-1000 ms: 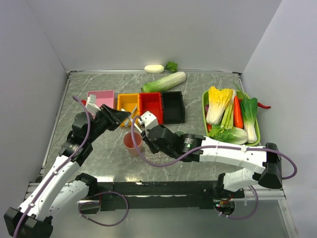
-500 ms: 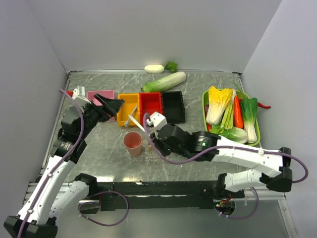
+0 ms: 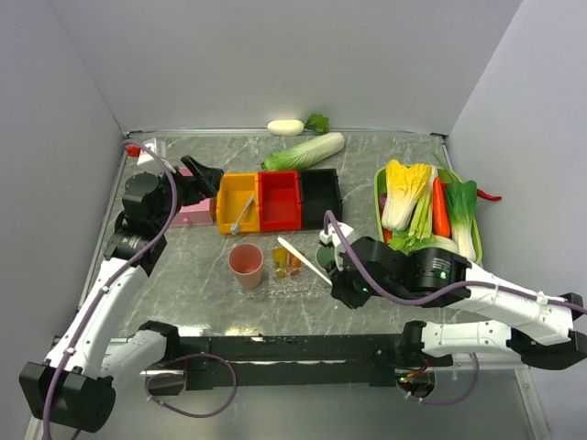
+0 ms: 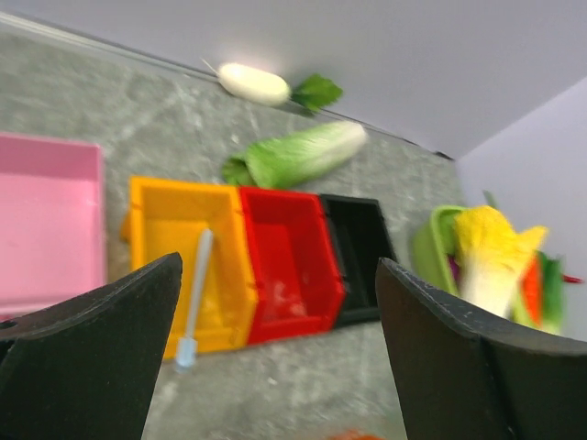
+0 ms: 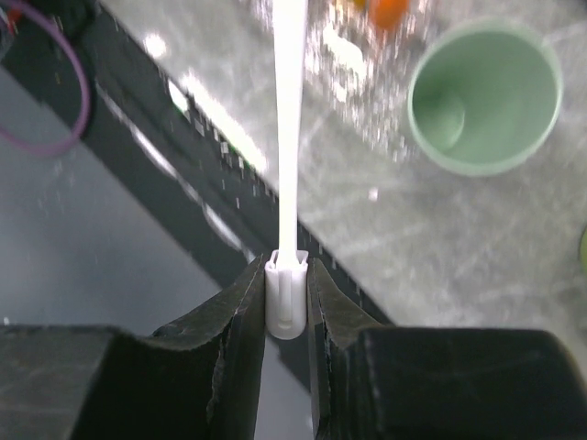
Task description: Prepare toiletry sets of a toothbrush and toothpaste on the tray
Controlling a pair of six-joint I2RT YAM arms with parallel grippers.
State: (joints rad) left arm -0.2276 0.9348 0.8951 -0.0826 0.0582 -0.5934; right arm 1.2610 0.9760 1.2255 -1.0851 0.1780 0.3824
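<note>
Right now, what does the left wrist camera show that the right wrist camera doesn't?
Only left wrist: the yellow bin with a toothbrush in it, the red bin, a cabbage. Only right wrist: the right gripper shut on the other toothbrush, a green cup. Both: the grey table.

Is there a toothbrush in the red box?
No, the red bin is empty; the toothbrush lies in the yellow bin next to it.

Toothpaste tubes [image 3: 280,258] on tray [image 3: 286,284], cup [image 3: 246,265] just left, bins [image 3: 280,200] behind
</note>
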